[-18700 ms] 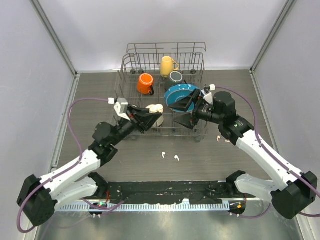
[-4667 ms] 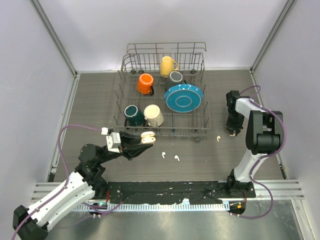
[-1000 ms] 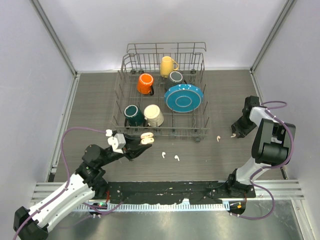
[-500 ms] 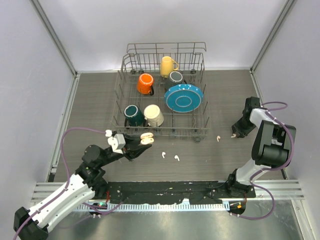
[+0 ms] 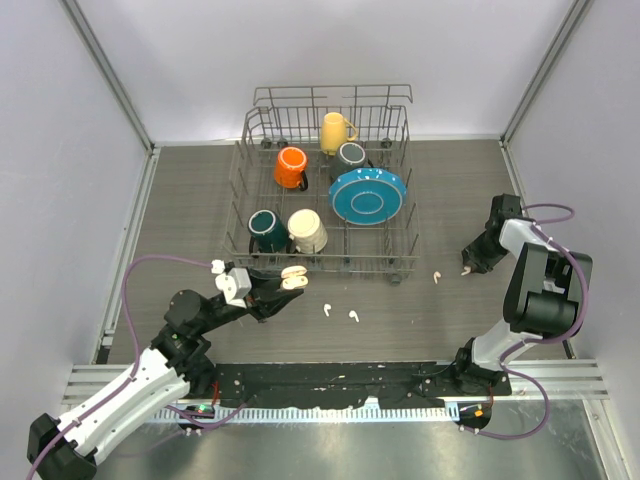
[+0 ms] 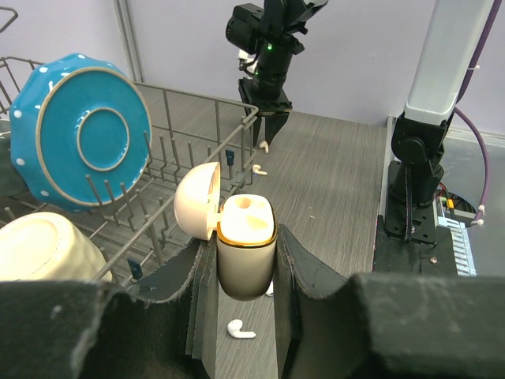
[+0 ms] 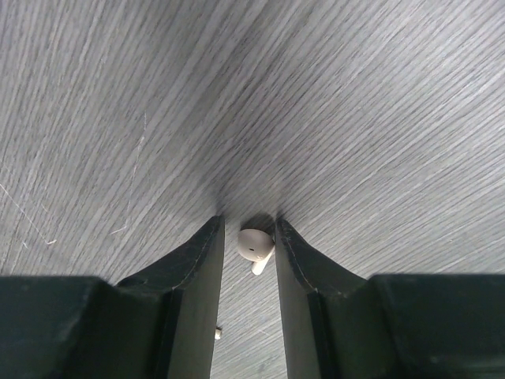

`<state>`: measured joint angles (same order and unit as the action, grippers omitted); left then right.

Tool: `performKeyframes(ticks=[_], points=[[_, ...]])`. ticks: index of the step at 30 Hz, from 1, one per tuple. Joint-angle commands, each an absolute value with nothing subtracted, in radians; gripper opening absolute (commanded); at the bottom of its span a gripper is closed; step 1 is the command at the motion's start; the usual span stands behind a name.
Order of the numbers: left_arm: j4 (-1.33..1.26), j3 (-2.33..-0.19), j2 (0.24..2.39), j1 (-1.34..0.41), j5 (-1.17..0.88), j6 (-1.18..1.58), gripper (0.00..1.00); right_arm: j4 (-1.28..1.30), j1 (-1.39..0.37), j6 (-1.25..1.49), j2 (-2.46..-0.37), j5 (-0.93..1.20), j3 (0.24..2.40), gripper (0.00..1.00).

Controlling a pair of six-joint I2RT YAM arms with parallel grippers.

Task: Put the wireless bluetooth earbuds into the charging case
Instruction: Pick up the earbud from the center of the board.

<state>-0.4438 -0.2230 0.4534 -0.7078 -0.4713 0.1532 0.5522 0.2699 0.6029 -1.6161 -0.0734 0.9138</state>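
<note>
The left pincer [image 6: 245,246] clamps the open charging case [image 6: 246,268]; the right pincer [image 7: 248,223] stands narrowly open around an earbud [image 7: 254,243] on the tabletop [image 7: 355,118].

No legible text, labels, brands or numbers in any view. Case [image 6: 246,260]: plain, no marking. Plate [image 6: 83,130]: white dots only, no lettering. Rail [image 6: 464,237] at the near edge has small marks, too blurred to read.
</note>
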Motion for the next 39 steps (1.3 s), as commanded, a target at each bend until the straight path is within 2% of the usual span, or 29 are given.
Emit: performKeyframes(ticks=[1,11,24,39], points=[[-0.479,-0.224,0.454,-0.712,-0.468,0.156,0.0,0.523,0.267,0.601,-1.624,-0.046,0.873,0.38],[-0.468,-0.225,0.448,-0.712,-0.472,0.158,0.0,0.548,0.267,0.555,-1.618,-0.077,0.87,0.43],[-0.463,-0.225,0.451,-0.712,-0.474,0.158,0.0,0.569,0.265,0.531,-1.632,-0.097,0.856,0.38],[-0.476,-0.221,0.468,-0.712,-0.477,0.153,0.0,0.586,0.239,0.514,-1.615,-0.133,0.839,0.39]])
